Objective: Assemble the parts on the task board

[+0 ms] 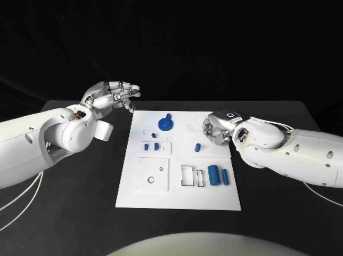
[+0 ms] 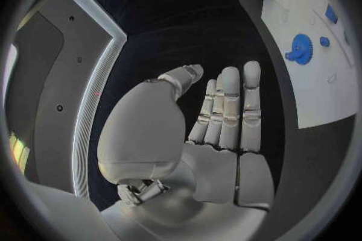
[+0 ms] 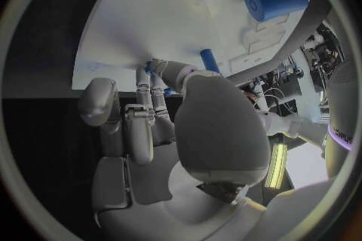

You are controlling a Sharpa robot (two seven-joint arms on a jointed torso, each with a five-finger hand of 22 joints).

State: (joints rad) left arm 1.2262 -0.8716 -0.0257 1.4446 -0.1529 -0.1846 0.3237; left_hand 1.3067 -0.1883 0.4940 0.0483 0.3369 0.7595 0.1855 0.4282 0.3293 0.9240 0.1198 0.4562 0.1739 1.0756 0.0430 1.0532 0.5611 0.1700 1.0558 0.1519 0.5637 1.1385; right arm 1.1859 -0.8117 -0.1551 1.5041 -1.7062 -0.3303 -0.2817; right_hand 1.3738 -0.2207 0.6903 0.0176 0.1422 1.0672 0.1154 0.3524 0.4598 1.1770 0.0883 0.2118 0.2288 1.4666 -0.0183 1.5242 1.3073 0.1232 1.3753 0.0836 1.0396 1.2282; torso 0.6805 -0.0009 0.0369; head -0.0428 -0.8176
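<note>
Where right hand [image 1: 220,128] hides board [image 1: 179,197]

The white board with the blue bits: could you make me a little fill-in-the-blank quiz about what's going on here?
1. The blue gear lies on the far part of the white ____.
2. The left hand is ____, holding nothing, beside the board's far corner.
3. The big cylinder near the board's right edge is coloured ____.
4. The ____ hand reaches over the board's right edge.

Missing words: board; open; blue; right
</note>
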